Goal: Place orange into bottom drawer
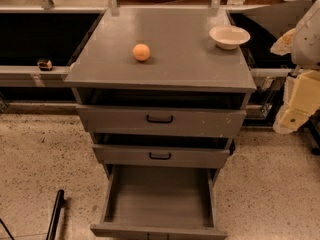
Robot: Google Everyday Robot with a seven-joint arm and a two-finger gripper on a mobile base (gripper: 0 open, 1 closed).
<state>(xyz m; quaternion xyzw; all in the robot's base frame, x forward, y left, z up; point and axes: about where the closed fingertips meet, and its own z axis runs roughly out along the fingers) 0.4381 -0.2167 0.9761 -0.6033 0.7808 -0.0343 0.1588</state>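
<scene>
The orange [141, 52] sits on the grey cabinet top [170, 64], left of centre. The bottom drawer [159, 199] is pulled out toward me, and its flat grey floor is bare. My gripper [296, 109], cream and white, hangs at the right edge of the view. It is beside the cabinet's right side, well above the height of the top drawer. It is far from the orange and holds nothing that I can see.
A cream-white bowl [229, 36] stands at the back right of the cabinet top. Two shallower drawers with black handles [160, 119] [160, 156] stick out slightly above the bottom drawer. A black rod [55, 215] lies on the speckled floor at lower left. A small dark object [45, 64] rests on the left ledge.
</scene>
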